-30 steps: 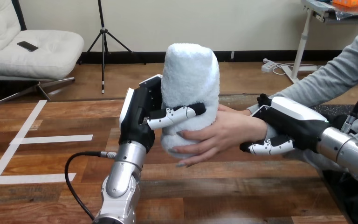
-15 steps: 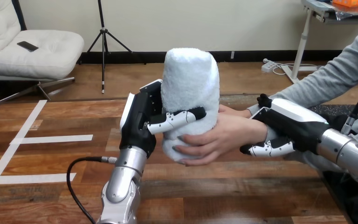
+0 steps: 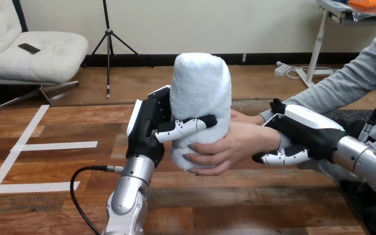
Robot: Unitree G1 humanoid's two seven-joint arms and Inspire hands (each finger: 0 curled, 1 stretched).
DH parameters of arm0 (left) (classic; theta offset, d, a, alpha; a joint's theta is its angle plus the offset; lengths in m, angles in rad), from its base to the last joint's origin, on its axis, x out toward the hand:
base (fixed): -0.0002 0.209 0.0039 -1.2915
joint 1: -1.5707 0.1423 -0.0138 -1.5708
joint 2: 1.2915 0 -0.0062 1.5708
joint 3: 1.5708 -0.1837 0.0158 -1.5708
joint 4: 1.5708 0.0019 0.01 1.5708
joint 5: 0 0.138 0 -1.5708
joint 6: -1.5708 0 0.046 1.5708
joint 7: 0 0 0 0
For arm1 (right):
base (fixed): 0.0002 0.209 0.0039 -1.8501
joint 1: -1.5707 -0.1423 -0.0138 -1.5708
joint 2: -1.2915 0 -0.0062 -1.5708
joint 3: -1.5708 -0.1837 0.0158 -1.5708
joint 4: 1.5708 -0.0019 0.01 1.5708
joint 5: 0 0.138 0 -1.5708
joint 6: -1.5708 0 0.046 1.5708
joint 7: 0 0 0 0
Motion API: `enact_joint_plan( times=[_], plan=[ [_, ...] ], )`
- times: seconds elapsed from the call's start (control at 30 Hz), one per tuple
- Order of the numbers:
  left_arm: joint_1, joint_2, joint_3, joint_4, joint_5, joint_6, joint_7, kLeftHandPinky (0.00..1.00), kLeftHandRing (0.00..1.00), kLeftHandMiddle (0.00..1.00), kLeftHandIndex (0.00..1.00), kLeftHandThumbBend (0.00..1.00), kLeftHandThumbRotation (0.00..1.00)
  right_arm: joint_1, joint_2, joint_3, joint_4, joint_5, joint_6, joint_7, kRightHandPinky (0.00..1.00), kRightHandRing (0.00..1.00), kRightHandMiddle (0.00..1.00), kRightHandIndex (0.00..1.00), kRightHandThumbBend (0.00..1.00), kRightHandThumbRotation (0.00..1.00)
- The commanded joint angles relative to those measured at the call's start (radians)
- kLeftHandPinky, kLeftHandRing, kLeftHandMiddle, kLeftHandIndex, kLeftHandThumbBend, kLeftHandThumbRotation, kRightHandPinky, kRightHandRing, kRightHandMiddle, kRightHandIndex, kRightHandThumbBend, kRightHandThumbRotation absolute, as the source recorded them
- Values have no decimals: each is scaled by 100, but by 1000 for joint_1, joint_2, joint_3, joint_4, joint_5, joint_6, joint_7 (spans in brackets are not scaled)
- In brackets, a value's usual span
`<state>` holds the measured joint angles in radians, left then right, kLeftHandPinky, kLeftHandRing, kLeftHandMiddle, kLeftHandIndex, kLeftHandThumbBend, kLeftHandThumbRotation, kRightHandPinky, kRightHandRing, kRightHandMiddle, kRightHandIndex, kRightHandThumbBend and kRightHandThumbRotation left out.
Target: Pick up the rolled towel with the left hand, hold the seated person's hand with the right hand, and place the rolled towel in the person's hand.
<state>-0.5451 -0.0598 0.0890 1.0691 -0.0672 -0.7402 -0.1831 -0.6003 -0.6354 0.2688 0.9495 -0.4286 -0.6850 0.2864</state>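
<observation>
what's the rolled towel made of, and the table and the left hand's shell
The rolled towel looks like soft terry cloth: white, with a fuzzy nap. The table looks like wood planks, or maybe wood-look laminate: grain, plank seams, a slight sheen. The left hand seems to be hard plastic: smooth white shell over black.

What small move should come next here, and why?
Probably the left robot hand should open its fingers and let go of the rolled towel: the person's hand is curled round the towel's lower part, and the right robot hand grips the person's wrist.
</observation>
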Motion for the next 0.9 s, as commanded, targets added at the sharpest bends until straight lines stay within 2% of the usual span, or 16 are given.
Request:
enact_joint_plan(
  times=[0.0,0.5,0.87],
  plan=[
    [-17,-32,-39,-48,22,-30,-32,32,35,40,41,61,0,-25,0,-17,-28,13,3,-9,25,29,34,37,48,39],
    [-19,-26,-43,-47,23,-23,-42,32,35,40,41,62,0,-26,4,-21,-20,23,-7,-8,24,28,34,36,48,37],
    [-20,-23,-35,-48,-3,-11,-88,31,35,41,42,62,0,-28,4,-21,-17,23,-5,-5,23,26,32,35,48,38]
  ],
)
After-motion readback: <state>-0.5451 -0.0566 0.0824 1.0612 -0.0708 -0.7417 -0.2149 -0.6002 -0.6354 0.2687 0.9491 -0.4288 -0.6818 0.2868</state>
